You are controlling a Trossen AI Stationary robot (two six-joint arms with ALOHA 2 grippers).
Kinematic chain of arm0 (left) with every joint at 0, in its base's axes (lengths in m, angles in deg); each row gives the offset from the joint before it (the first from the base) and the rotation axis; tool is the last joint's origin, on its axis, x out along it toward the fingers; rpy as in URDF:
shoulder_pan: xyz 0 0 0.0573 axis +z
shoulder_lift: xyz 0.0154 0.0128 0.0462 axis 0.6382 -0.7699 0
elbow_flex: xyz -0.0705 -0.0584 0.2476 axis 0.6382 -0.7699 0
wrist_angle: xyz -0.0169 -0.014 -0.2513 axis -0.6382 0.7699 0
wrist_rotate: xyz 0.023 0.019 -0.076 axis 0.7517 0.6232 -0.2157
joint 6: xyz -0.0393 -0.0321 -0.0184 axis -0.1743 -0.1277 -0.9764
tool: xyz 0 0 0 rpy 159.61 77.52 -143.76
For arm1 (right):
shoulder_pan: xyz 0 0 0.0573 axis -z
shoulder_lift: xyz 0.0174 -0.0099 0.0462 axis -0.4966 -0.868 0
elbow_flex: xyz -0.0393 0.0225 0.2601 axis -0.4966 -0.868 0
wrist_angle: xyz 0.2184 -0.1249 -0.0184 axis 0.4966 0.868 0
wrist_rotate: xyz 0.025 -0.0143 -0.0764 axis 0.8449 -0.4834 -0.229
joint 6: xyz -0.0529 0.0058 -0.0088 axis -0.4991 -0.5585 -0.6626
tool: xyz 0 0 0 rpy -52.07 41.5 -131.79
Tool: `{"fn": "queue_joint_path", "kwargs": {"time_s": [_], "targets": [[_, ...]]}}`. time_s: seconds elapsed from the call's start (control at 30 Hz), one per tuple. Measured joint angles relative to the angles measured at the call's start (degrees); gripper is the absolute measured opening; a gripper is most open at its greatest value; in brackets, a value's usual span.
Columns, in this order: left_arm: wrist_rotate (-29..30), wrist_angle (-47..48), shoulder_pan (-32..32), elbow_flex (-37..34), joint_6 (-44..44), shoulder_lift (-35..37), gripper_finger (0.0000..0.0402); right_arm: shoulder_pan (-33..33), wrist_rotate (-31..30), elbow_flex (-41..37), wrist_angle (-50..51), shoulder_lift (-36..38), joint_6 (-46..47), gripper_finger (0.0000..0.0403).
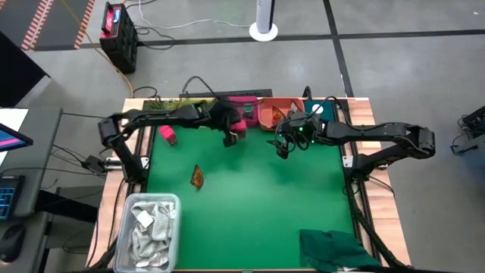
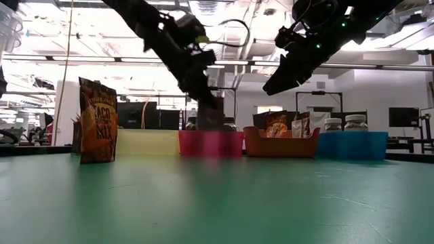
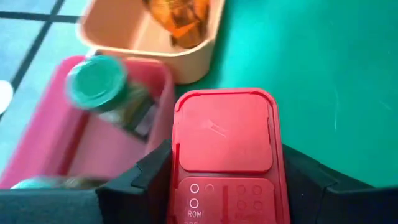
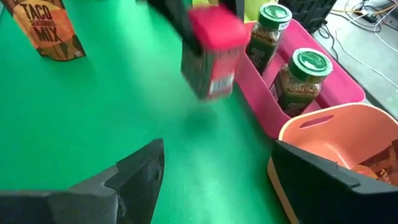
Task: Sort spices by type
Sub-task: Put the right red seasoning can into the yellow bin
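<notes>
My left gripper is shut on a pink box with a red lid, just on the near side of the pink tray. Two dark green jars stand in that tray. A second pink box lies on the mat near the left edge. One orange-brown packet stands on the mat; others sit in the orange tray. Two white-capped jars stand in the teal tray. My right gripper hangs open above the mat, near the orange tray. My left gripper pinches the pink box between its two fingers, one on each long side just below the red lid. The fingers come from above, slanting down. The box is lifted clear of the mat, lid upward and slightly tilted.
Yellow, pink, orange and teal trays line the far edge. A clear tub of grey and white cloth sits at the near left corner and a green cloth at the near right. The mat's middle is open.
</notes>
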Motion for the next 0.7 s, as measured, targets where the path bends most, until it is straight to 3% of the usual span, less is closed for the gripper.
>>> {"fn": "queue_joint_path", "kwargs": {"time_s": [0.13, 0.37, 0.53, 0.7], "targets": [[2.51, 4.24, 0.85, -1.58, -1.26, 6.41, 0.0204, 0.00, 0.01, 0.01, 0.34, 0.00, 0.00, 0.0324], [13.55, 6.80, 4.24, -6.47, -6.04, 16.34, 0.0210, 0.00, 0.00, 0.01, -0.25, -0.02, -0.52, 0.0324], [21.19, 5.81, 8.98, -11.82, -13.10, 17.40, 0.0213, 0.00, 0.00, 0.03, -0.47, -0.02, -0.57, 0.0324], [23.16, 1.06, 13.86, -15.98, -18.63, 17.41, 0.0214, -0.15, 0.00, 0.03, -0.57, -0.02, -0.39, 0.0324]]}}
